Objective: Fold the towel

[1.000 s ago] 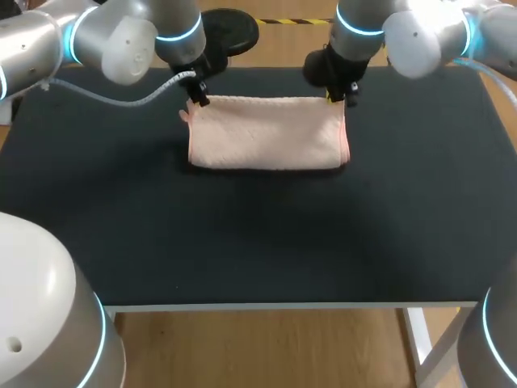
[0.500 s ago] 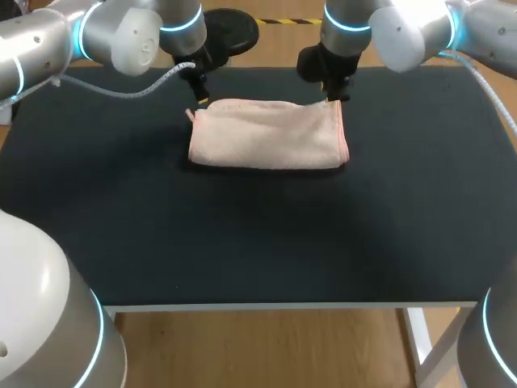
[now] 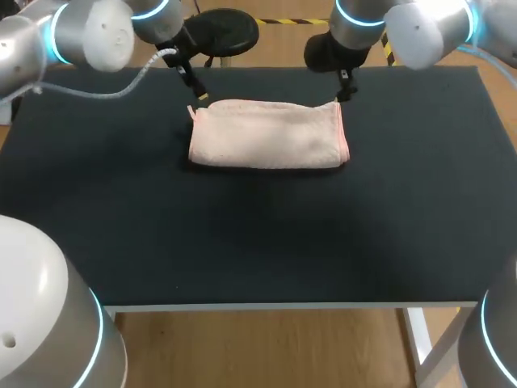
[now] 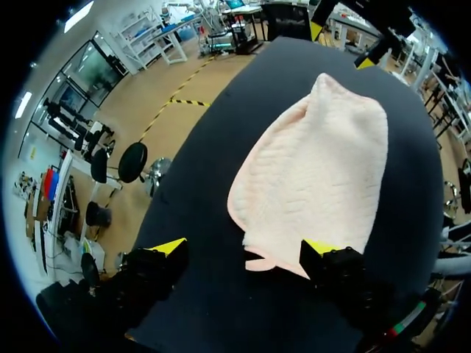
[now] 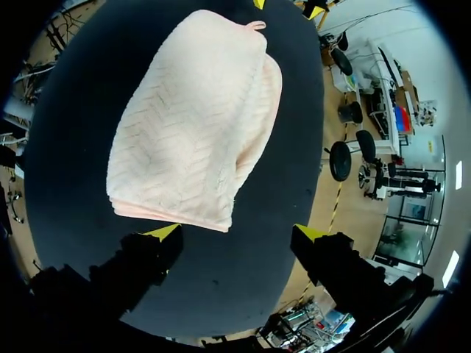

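Observation:
A pale pink towel (image 3: 268, 134) lies folded into a flat band on the black table (image 3: 258, 234), toward the far side. My left gripper (image 3: 198, 90) hovers open just above the towel's far left corner, and in the left wrist view the towel (image 4: 316, 173) stretches ahead of the spread yellow tips of that gripper (image 4: 246, 246). My right gripper (image 3: 346, 93) hangs open over the far right corner. From the right wrist, the towel (image 5: 195, 118) lies ahead of that gripper (image 5: 235, 232), whose fingers hold nothing.
A black round stool (image 3: 226, 28) stands just behind the table's far edge. Bare black tabletop spreads in front of the towel and to both sides.
Both grippers have gone from shut on the towel's far corners to open, letting the edge drop flat. Both arms have lifted and drawn back toward the far edge.

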`<state>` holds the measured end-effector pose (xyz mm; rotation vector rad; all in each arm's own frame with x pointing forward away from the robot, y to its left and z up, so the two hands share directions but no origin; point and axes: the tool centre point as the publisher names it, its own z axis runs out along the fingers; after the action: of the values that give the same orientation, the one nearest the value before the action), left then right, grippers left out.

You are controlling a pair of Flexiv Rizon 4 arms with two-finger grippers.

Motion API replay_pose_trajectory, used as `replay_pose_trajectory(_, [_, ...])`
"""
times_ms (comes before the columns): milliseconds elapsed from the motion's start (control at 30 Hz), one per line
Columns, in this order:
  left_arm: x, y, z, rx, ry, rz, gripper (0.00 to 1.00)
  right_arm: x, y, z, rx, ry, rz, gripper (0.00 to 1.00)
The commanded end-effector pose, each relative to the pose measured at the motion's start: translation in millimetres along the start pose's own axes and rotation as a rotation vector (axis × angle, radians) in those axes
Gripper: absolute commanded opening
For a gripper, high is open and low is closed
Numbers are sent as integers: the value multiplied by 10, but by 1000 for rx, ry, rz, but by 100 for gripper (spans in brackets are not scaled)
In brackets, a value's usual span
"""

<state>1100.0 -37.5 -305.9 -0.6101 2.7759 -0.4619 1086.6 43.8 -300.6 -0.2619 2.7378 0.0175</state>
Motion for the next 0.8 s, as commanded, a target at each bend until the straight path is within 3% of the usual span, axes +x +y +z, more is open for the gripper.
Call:
replay_pose_trajectory(33, [136,214,-377,156,19,30,100,115,-46,-244,-17,-32,-5,100])
replay_pose_trajectory(100, [150,225,-443,212,65,44,100,123,-31,-284,-15,-43,-14,100])
replay_pose_trajectory(333, [143,273,-648,288,177,138,100,129,-10,-339,-20,-63,2,100])
replay_pose_trajectory(600, [225,350,-682,319,298,343,100,126,-11,-394,-17,-77,36,100])
replay_pose_trajectory(800, [324,409,-632,343,384,392,100,143,-17,-418,-11,-79,41,100])
